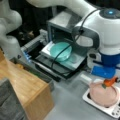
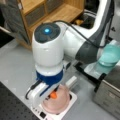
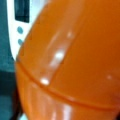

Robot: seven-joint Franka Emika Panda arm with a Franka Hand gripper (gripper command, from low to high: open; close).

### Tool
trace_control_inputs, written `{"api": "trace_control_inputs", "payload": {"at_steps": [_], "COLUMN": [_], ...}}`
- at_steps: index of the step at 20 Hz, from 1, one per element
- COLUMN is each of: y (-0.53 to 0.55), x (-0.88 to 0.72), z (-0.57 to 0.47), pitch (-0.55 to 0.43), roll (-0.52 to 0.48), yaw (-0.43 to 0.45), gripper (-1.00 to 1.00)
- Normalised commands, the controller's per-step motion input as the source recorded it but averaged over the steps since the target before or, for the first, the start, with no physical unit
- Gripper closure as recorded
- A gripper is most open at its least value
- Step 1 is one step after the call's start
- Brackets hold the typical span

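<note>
My gripper (image 1: pixel 109 82) hangs below the blue and white wrist, just over a pink frying pan, and is shut on a small orange object (image 1: pixel 110 81). The pan stands on a white cooktop (image 1: pixel 86 98) with buttons along its edge. In a front view the gripper (image 2: pixel 52 95) and the orange object (image 2: pixel 53 94) show at the rim of the pink pan (image 2: pixel 57 102), partly hidden by the wrist. The orange object (image 3: pixel 72 62) fills the wrist view, glossy and rounded, with the cooktop's panel (image 3: pixel 18 27) behind it at the left. The fingers are hidden.
A teal bowl (image 1: pixel 60 51) rests on the open door of a grey toaster oven (image 1: pixel 60 22); the same teal bowl (image 2: pixel 108 55) shows at a front view's right. A wooden shelf unit (image 1: pixel 25 85) stands at a front view's left, and the wooden shelf (image 2: pixel 50 12) at a front view's top.
</note>
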Motion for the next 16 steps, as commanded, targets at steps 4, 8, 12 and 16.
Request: {"api": "trace_control_inputs", "payload": {"at_steps": [4, 8, 12, 16], "y": [-0.21, -0.14, -0.15, -0.16], "x": [-0.78, -1.0, -1.0, -0.87], "z": [-0.07, -0.16, -0.2, -0.22], "pitch": [-0.017, -0.094, -0.179, -0.274], "roll": [0.045, 0.053, 0.128, 0.138], "yaw": [-0.297, -0.249, -0.206, -0.192], "gripper": [1.0, 1.0, 1.0, 1.0]}}
